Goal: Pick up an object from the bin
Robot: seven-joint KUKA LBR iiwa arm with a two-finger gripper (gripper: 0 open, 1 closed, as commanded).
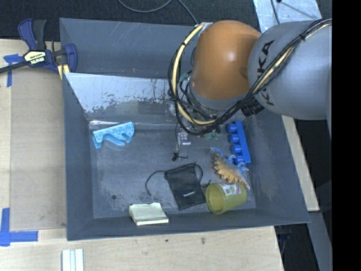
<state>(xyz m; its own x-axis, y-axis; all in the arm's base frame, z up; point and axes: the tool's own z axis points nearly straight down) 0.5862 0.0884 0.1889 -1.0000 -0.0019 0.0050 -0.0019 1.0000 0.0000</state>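
Note:
My gripper [181, 143] hangs below the orange wrist cover, over the bare middle of the bin floor. Just in front of it lies a flat black pouch [185, 187] with a thin black cord looping out to its left. To the gripper's right lies a tan, leaf-shaped toy [228, 171], with a blue ridged plastic block [238, 141] behind it. An olive-yellow cup [222, 198] lies on its side next to the pouch. Nothing shows in the gripper.
A light blue plastic piece [114, 133] lies at the left, near the back wall. A pale yellow pad [148, 213] rests against the front wall. The arm and its cover hide the bin's back right part.

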